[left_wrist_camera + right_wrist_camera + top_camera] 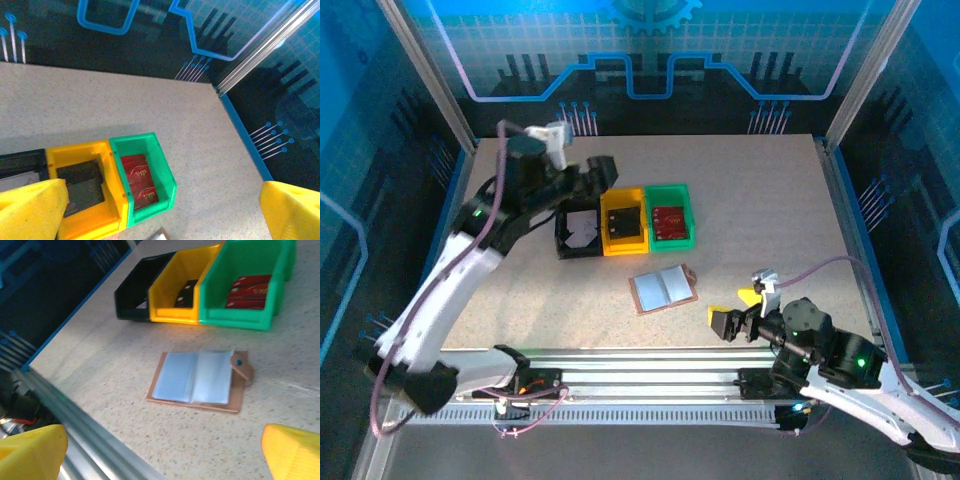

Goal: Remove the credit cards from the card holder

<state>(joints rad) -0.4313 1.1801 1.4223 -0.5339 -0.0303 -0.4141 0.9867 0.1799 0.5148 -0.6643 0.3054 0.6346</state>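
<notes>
The card holder [663,288] lies open flat on the table, its pale inside facing up [200,380]; I see no card in its sleeves. Red credit cards [137,180] lie in the green tray [670,215], dark ones [82,187] in the yellow tray [623,222], and a white one [582,228] in the black tray [566,240]. My left gripper [603,178] hangs above the back of the black and yellow trays, open [160,210], nothing between its yellow pads [30,205]. My right gripper [735,318] is open [160,455], well above the table, just right of the holder.
The three trays stand side by side in a row behind the holder. A metal rail [650,360] runs along the table's near edge, close to my right gripper. Blue-lit enclosure walls [250,140] border the table.
</notes>
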